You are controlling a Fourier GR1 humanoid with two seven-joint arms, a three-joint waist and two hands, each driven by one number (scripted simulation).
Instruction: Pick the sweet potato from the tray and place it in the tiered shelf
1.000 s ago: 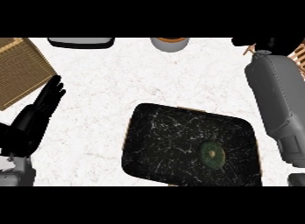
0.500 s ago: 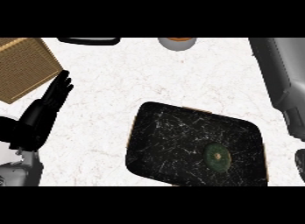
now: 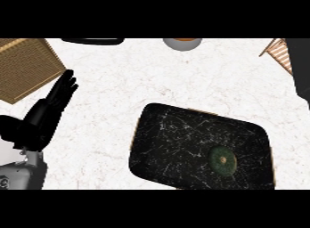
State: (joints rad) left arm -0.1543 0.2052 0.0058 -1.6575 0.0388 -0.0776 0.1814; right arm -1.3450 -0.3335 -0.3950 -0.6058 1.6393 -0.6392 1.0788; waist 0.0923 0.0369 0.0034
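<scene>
Right now we are eyeing the sweet potato (image 3: 221, 160), lying on the tray (image 3: 177, 133) toward its lower right. Seemingly stiff and rounded, it is likely inviting a hold across its middle. Left of the tray, our left hand (image 3: 42, 116) is resting, fingers straight; we cannot tell our right hand's fingers.

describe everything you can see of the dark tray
The dark marbled rectangular tray has rounded corners and a black surface veined with pale streaks, like stone. It lies flat on the white speckled counter, turned at an angle, in the lower right of the head view. A thin brown edge shows along its upper side. A small round greenish object sits inside, toward its right end. Neither hand touches it.
</scene>
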